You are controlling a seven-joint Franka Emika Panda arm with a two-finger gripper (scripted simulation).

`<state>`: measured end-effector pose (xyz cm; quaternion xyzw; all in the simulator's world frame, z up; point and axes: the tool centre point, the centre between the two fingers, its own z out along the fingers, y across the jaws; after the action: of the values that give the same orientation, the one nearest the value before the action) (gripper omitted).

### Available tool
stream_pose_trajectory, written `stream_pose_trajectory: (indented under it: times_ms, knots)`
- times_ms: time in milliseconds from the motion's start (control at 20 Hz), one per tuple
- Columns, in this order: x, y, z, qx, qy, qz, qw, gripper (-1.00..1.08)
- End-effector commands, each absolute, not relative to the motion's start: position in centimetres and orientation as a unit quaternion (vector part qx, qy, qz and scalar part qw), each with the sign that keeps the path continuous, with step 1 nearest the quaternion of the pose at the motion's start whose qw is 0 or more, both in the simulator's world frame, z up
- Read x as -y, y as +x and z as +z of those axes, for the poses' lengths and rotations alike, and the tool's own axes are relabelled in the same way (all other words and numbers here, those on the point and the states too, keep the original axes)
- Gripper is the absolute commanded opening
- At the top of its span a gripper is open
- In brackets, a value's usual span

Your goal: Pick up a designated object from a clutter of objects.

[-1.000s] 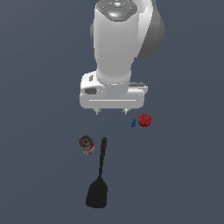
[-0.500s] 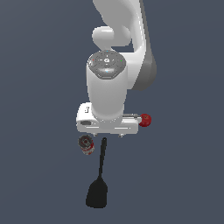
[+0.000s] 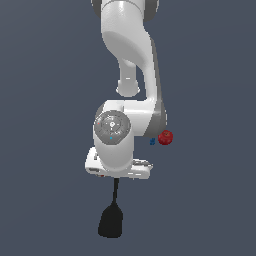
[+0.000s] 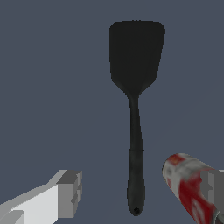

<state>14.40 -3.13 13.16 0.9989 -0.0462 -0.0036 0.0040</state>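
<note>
The designated object, an all-black spatula point(image 4: 135, 131), lies flat, with its broad blade point(image 3: 111, 222) nearest the exterior camera. My gripper point(image 4: 143, 190) is open and low over the handle's end, one finger point(image 4: 70, 191) on each side and neither touching it. The red-and-white can point(image 4: 189, 187) lies close beside the handle, in front of the other finger. In the exterior view the white hand point(image 3: 119, 167) hides the can and most of the handle. The rest of the clutter, a red round object point(image 3: 165, 137) and a tiny blue piece point(image 3: 152, 142), lies behind the hand toward that view's right.
A flat dark grey floor point(image 3: 45, 200) lies under all the things. The arm's white links point(image 3: 130, 45) rise above the hand.
The arm has come down and toward the exterior camera, from above the clutter to just over the spatula's handle. Its hand now covers the can in the exterior view.
</note>
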Motion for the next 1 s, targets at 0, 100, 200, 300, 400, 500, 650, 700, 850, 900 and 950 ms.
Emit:
stream_pose_trajectory:
  times_ms: [0,100,200,300,400,500,650,700,850,900,950]
  knots:
    - [3.5,15.2,11.3,0.053,0.999,-0.002,0.003,1.00]
    - [3.7,15.6,10.0,0.057,0.998,-0.002,0.002,1.00]
    - [4.0,15.9,9.0,0.061,0.998,-0.001,0.001,1.00]
    - [4.1,16.2,8.1,0.064,0.998,-0.001,0.001,1.00]
    - [4.3,16.4,7.4,0.066,0.998,0.000,0.000,1.00]
    - [4.4,16.5,6.9,0.068,0.998,0.000,0.000,1.00]
    - [4.4,16.6,6.5,0.069,0.998,0.000,0.000,1.00]
    - [4.4,16.6,6.5,0.069,0.998,0.000,0.000,1.00]
    - [4.4,16.5,6.4,0.069,0.998,-0.001,0.000,1.00]
    - [4.4,16.5,6.2,0.069,0.998,-0.001,0.000,1.00]
    - [4.4,16.5,5.9,0.069,0.998,-0.001,0.000,1.00]
